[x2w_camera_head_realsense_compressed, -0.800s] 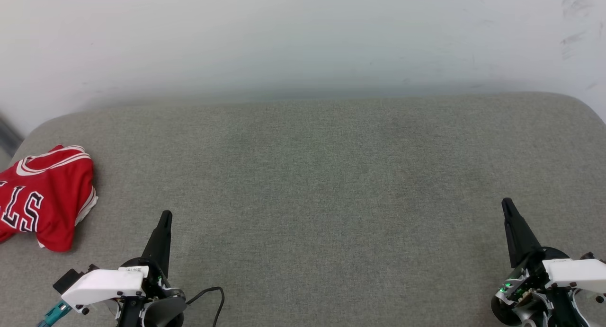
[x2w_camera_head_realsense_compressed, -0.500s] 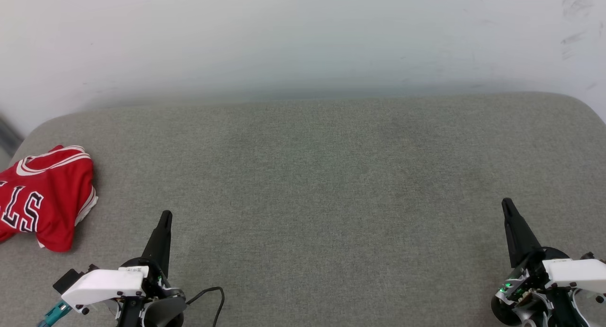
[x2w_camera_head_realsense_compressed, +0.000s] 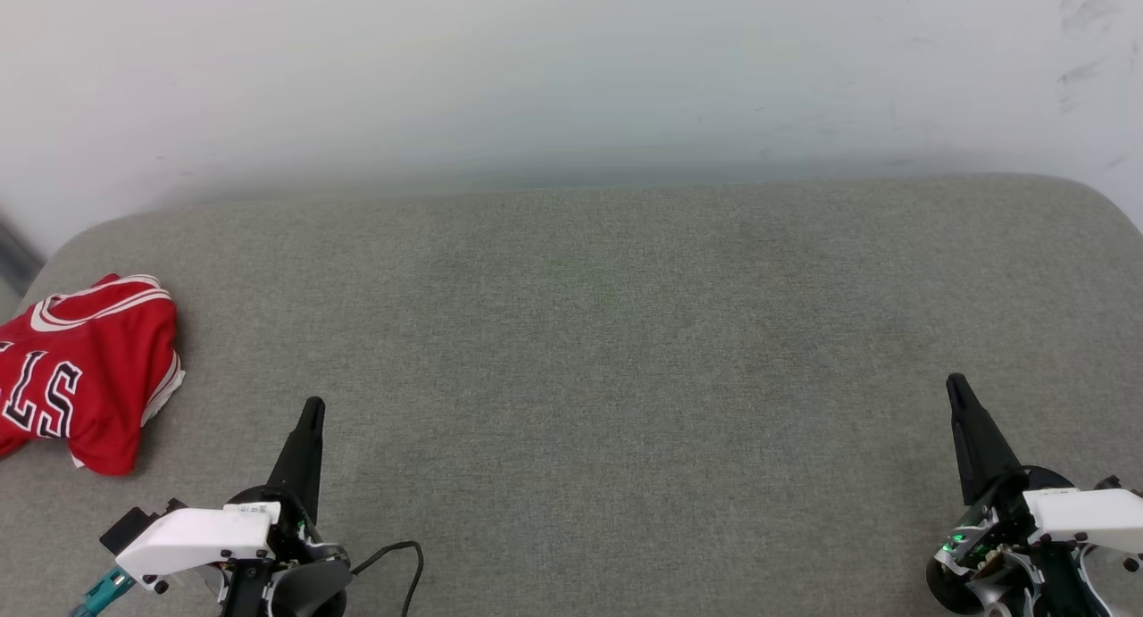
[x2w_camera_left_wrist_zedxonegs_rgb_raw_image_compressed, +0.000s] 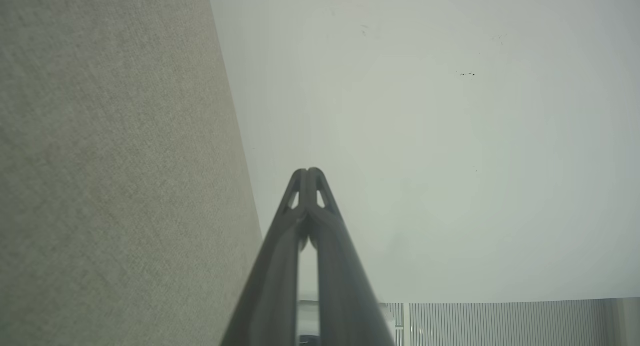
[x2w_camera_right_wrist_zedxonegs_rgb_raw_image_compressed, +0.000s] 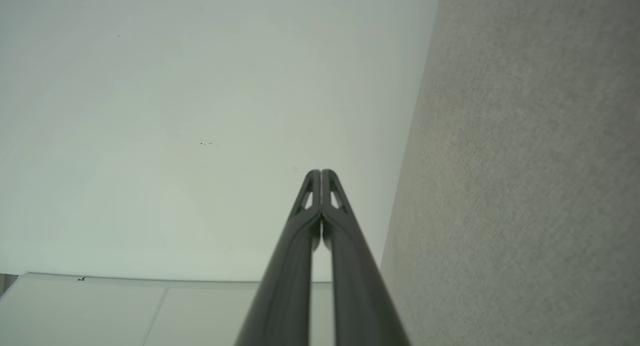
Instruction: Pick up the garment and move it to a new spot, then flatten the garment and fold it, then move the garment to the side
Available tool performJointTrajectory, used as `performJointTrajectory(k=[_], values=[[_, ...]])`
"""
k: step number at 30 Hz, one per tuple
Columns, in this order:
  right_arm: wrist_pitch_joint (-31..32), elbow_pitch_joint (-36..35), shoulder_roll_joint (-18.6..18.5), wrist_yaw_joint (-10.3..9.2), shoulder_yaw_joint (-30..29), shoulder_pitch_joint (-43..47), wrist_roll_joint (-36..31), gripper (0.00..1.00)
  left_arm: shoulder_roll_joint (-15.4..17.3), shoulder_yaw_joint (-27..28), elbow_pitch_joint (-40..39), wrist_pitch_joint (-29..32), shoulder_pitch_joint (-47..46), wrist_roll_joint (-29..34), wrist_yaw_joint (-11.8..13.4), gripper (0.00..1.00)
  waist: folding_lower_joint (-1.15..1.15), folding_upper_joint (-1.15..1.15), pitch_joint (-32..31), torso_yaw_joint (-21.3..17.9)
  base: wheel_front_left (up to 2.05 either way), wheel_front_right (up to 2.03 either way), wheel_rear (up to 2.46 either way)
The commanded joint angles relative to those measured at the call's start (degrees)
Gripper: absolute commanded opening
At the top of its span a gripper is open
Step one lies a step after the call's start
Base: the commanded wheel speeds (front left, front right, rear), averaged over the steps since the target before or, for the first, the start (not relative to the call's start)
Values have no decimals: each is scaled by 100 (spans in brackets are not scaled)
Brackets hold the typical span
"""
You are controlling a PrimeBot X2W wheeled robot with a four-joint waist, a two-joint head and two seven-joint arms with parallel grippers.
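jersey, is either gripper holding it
No, the jersey lies bunched at the left edge of the cushion, apart from the shut left gripper and right gripper.

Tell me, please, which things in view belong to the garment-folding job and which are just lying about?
Belong to the job: red basketball jersey, bunched at far left; left gripper and right gripper, both shut and apart from it.
Just there: grey fabric cushion beneath it; black cable by the left gripper; white wall behind.
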Motion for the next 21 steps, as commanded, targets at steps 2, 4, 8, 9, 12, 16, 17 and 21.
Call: performJointTrajectory(k=[2, 4, 8, 9, 12, 16, 17, 21], values=[[3, 4, 19, 0, 3, -70, -25, 0, -5, 10, 2, 9, -45, 8, -10, 0, 0, 0, 0, 0, 0, 0, 0], [3, 4, 19, 0, 3, -70, -25, 0, -5, 10, 2, 9, -45, 8, -10, 0, 0, 0, 0, 0, 0, 0, 0], [-1, 110, 4, -1, 4, 86, 1, 100, -13, -11, 109, -1, 81, 0, 1, 100, 0, 0, 0, 0, 0, 0, 0], [-1, 162, 5, -1, 7, 137, 1, 100, -21, -16, 160, -1, 136, 0, 2, 100, 0, 0, 0, 0, 0, 0, 0], [-73, 176, 7, -1, 13, 185, -54, 100, -25, -38, 123, -73, 184, 16, 2, 100, 0, 0, 3, -1, 0, 0, 0], [-191, 138, 7, -1, 6, 211, -179, 100, -24, -30, 18, -191, 222, 90, 2, 100, 0, 0, 6, -4, 0, 0, 0], [-220, 128, 7, -1, -1, 217, -239, 100, -23, -19, 2, -220, 228, 145, 2, 100, 0, 0, 6, -5, 0, 0, 0], [-332, 39, 7, 0, -28, 232, -564, 100, -22, 33, -85, -332, 234, 444, 2, 100, 0, 0, 9, -7, 0, 0, 0]])
